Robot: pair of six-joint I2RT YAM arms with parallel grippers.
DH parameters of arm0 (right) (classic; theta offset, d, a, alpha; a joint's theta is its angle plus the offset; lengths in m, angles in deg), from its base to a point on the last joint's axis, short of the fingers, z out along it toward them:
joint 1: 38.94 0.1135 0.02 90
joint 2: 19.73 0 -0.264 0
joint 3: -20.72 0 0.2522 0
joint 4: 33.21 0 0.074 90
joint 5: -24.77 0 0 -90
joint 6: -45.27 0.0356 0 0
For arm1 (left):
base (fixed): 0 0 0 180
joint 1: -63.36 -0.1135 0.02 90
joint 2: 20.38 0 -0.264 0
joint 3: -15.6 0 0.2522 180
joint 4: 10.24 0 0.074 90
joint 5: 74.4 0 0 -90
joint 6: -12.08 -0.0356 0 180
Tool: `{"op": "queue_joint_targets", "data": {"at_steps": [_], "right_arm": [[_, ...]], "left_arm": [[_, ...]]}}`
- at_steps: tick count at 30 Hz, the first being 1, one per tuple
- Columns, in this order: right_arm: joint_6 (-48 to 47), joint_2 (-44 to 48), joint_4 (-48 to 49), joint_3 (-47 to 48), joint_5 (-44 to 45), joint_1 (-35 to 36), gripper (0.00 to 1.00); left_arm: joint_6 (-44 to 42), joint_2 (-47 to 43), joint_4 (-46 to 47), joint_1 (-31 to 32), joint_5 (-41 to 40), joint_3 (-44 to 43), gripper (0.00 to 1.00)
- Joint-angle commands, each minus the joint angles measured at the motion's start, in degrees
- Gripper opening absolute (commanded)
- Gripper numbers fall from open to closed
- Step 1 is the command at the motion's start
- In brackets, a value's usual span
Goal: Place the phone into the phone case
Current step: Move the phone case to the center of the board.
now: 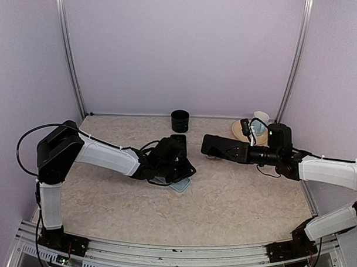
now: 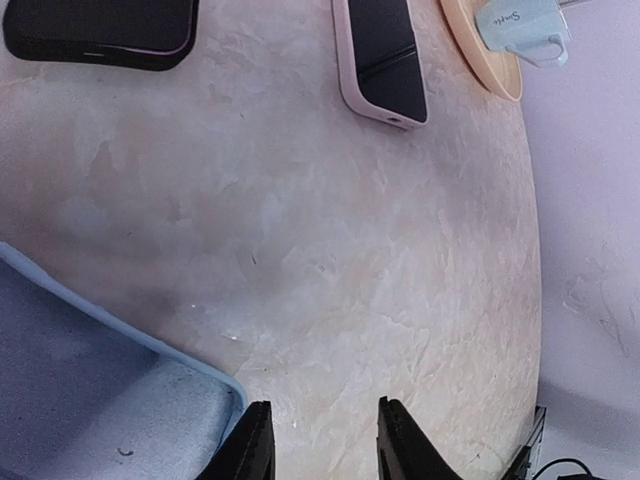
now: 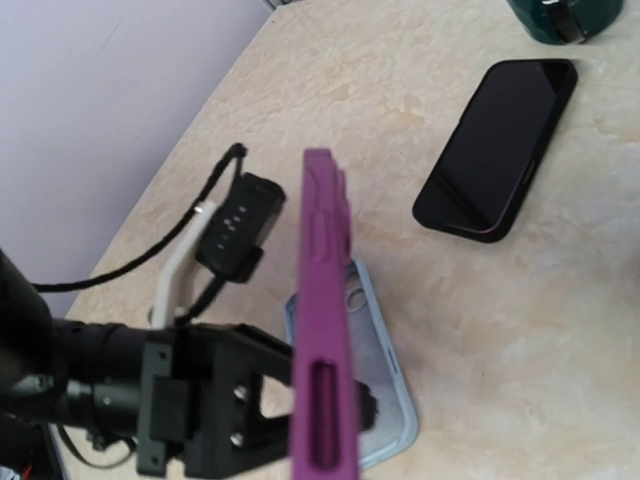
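Observation:
A black phone lies flat on the table, screen up; it also shows in the left wrist view. An empty light blue phone case lies open side up by my left gripper. That gripper is open just past the corner of the blue case, with only bare table between its fingers. My right gripper hovers to the right, shut on a purple phone held edge-on. In the left wrist view a pink-rimmed case with a dark inside shows at the top.
A dark green cup stands at the back centre. A tan plate with a pale mug sits at the back right. The left arm's black wrist and cable fill the lower left of the right wrist view. Walls enclose three sides.

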Motion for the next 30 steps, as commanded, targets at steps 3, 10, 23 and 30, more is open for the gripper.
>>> {"op": "queue_joint_targets", "data": {"at_steps": [3,10,23,30], "right_arm": [[0.12,2.4,1.19,0.24,0.09,-0.66,0.0],[0.66,1.4,1.94,0.11,-0.73,-0.66,0.0],[0.91,0.7,2.38,0.15,-2.63,-0.66,0.0],[1.06,0.13,2.61,-0.08,-3.58,-0.66,0.0]], "left_arm": [[-1.39,-7.23,3.21,-2.85,-0.96,5.75,0.44],[-4.63,-13.41,3.5,-6.07,-3.95,11.48,0.6],[-14.11,-10.79,2.72,-11.2,-4.72,12.35,0.93],[-17.75,-6.72,2.98,-12.24,-2.93,11.48,0.94]]}}
